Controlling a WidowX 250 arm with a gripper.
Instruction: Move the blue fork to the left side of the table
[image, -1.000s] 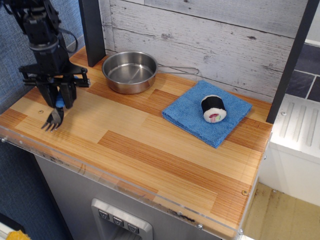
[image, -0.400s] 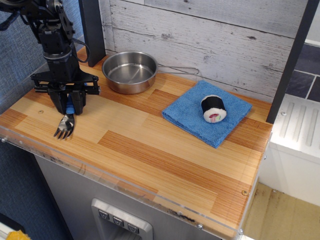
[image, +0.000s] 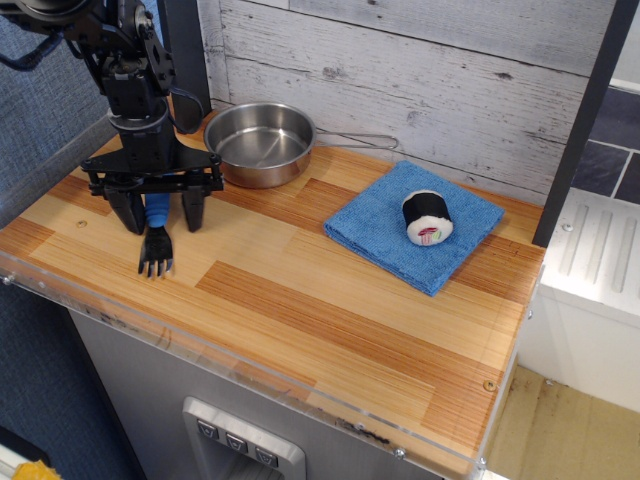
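Light wooden plank bench (image: 330, 300) carries my black claw (image: 158, 212), spread open around the blue-handled, silver-tined fork (image: 156, 238) lying flat.

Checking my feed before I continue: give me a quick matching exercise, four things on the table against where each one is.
Things:
1. blue fork
2. sushi roll
3. metal pan
4. gripper

Places:
A. on the blue cloth
B. at the back by the wall
C. open, one finger on each side of the fork handle
D. lying flat at the table's left end

Pairs: 1-D, 2-A, 3-B, 4-C
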